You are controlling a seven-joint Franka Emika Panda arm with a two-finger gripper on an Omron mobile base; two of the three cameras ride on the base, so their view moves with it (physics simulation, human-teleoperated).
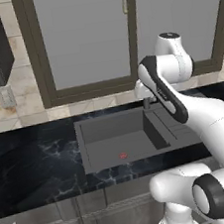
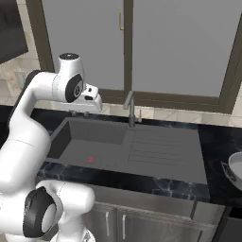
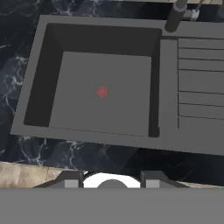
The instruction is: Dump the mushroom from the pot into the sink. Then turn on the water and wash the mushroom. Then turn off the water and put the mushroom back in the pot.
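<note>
The sink (image 3: 48,78) is a dark grey basin with a red drain mark (image 3: 102,91) on its floor and a ribbed drainboard (image 3: 199,83) to its right. My gripper (image 3: 110,180) hangs above the basin's front edge and looks straight down into it. Its fingers stand apart and hold nothing. In the right base view the hand (image 2: 89,100) appears over the sink's (image 2: 71,137) far left corner. The pot (image 2: 235,169) is a grey metal rim cut off at the far right on the counter, well away from the gripper. The mushroom is out of view.
A slim grey faucet (image 2: 130,109) stands behind the basin beside the drainboard (image 2: 163,151). Black marble counter (image 1: 36,164) surrounds the sink (image 1: 89,152), with a window behind and cabinet doors below. My own arm (image 1: 183,104) crosses the right side of the left base view.
</note>
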